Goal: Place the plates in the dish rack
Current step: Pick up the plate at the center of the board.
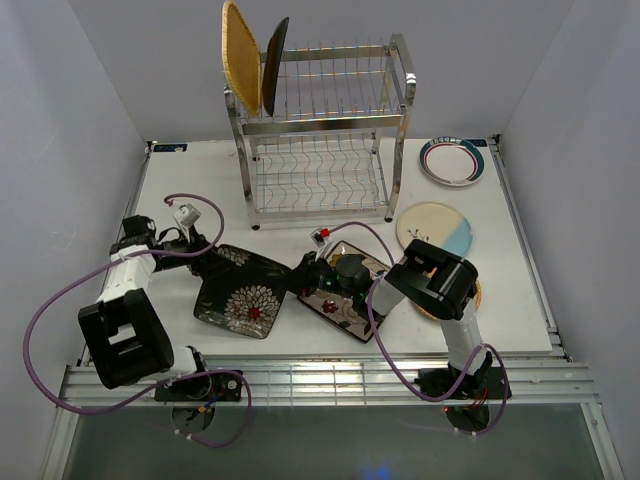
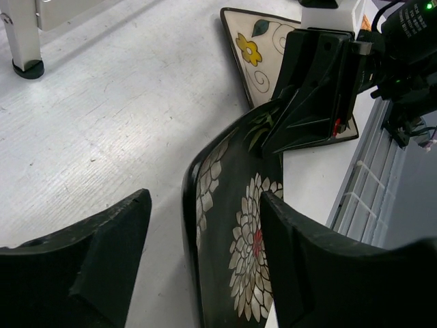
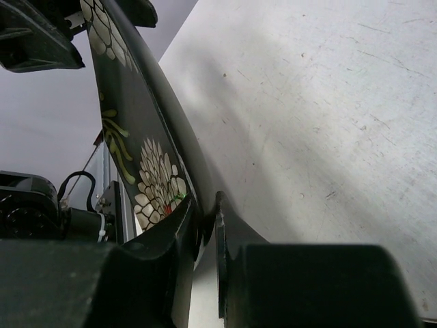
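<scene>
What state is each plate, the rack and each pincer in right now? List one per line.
Dish rack, upright, two plates in top tier
Woven plate, standing in rack
Black rack plate, standing beside it
Black flowered plate, tilted, clamped at one edge
Cream floral plate, flat on table
Teal-rimmed plate, flat on table
Cream-blue plate, flat on table
Left pincer, open astride flowered plate's rim
Right pincer, shut on Black flowered plate
</scene>
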Robot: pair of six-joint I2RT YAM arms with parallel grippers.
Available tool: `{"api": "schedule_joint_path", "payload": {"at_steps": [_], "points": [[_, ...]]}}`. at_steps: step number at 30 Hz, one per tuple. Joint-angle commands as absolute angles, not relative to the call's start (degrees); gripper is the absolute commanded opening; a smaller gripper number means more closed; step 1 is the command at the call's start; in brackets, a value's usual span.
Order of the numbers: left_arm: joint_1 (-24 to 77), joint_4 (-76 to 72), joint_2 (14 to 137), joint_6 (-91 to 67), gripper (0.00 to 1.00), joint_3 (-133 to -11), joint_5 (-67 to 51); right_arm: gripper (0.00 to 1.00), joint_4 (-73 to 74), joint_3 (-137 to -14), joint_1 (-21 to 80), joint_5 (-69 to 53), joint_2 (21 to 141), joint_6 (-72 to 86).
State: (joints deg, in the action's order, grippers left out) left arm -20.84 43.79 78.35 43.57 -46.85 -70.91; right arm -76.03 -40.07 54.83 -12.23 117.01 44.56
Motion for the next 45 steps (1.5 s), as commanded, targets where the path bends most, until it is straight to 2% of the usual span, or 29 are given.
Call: {"api": "schedule_joint_path", "payload": {"at_steps": [1,7,17,20,21,25,28,30,31,37,38,41,42,45], "points": [[-20.0,44.6,78.0,45.3,0.72,-48.5,-72.4,0.08,-95.5,-42.1,55.2,-11.7,115.0,37.5],[-18.7,45.3,78.2,46.2,0.54,-48.6,-72.2,0.08,-96.2,-42.3,55.2,-11.0,115.0,37.5],[-16.7,46.5,79.6,47.0,0.33,-49.2,-71.1,0.08,-98.1,-41.4,55.2,-8.7,114.4,37.3],[-16.1,46.6,79.8,47.0,0.34,-49.3,-70.7,0.08,-99.6,-40.3,55.2,-7.0,114.2,37.2],[-16.1,46.7,79.7,47.1,0.40,-49.4,-70.7,0.08,-100.1,-39.9,55.2,-6.2,114.1,36.9],[-16.1,46.6,79.8,47.1,0.53,-49.4,-70.6,0.08,-102.8,-38.0,55.2,-4.2,113.6,36.4],[-16.1,46.7,79.9,47.1,0.54,-49.5,-70.6,0.08,-105.4,-36.9,55.2,-3.1,113.9,36.2],[-16.1,46.8,79.9,47.2,0.52,-49.5,-70.6,0.08,-106.4,-36.7,55.2,-2.6,114.3,36.3],[-15.9,46.8,80.0,47.3,0.47,-49.5,-70.6,0.08,-106.8,-36.7,55.2,-2.5,114.3,36.3],[-15.6,47.9,80.0,48.3,0.29,-49.7,-70.8,0.08,-108.2,-36.5,55.2,-1.7,114.8,36.7],[-15.3,48.9,80.1,49.4,0.18,-49.7,-70.8,0.08,-108.2,-36.5,55.2,-1.5,114.7,36.8],[-15.3,49.3,79.8,50.1,0.03,-49.7,-70.9,0.08,-108.2,-36.4,55.2,-1.5,114.6,36.7],[-15.3,49.7,79.6,50.4,0.00,-49.8,-70.9,0.08,-108.2,-36.4,55.2,-1.6,114.6,36.8],[-15.3,50.2,79.1,51.2,0.00,-49.8,-71.2,0.10,-108.2,-36.4,55.2,-1.7,114.8,36.9]]}}
